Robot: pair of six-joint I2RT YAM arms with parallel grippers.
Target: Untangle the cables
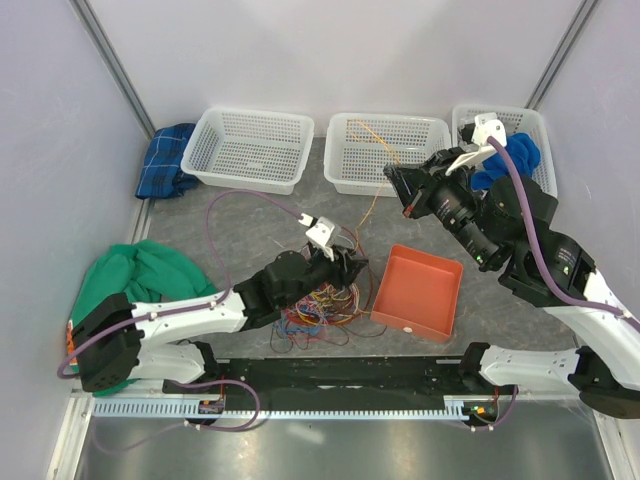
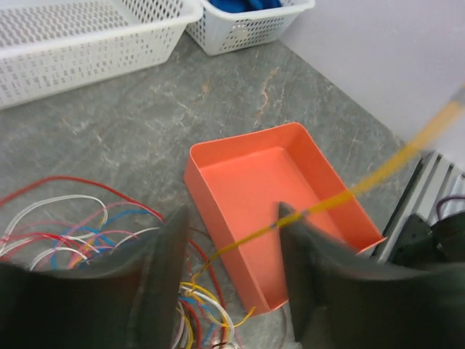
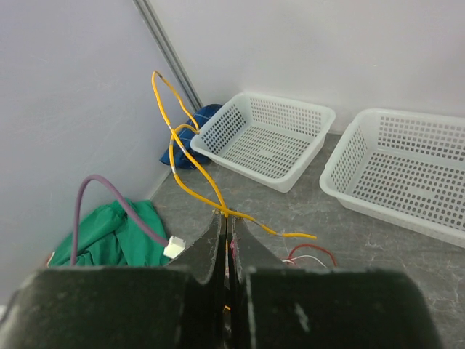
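The cables [image 1: 318,305] lie as a compact tangle on the grey bench [image 1: 250,215], at lower centre of the top view, just left of the orange tray [image 1: 418,292]. The tangle consists of thin, flexible strands in red, blue, white, yellow and purple, looped over one another. In the left wrist view, red, white and blue loops spread flat across the lower left of the frame.

The left fingers [image 2: 163,283] are positioned directly above the tangle. They stand apart and grip nothing. One yellow cable [image 3: 190,163] crosses the gap between them and runs taut and blurred toward the upper right of that frame, passing over the tray.

The right fingers [image 3: 207,251] are raised above the bench at upper right of the top view, in front of the middle basket [image 1: 388,150]. They are pressed together on the yellow cable. Above the grip, the cable rises in a kinked loop with a free end; a second short end projects to the right.

Two further white baskets [image 1: 250,148] [image 1: 500,130] stand along the far side. A green cloth [image 1: 140,275] lies at the left edge of the frame.
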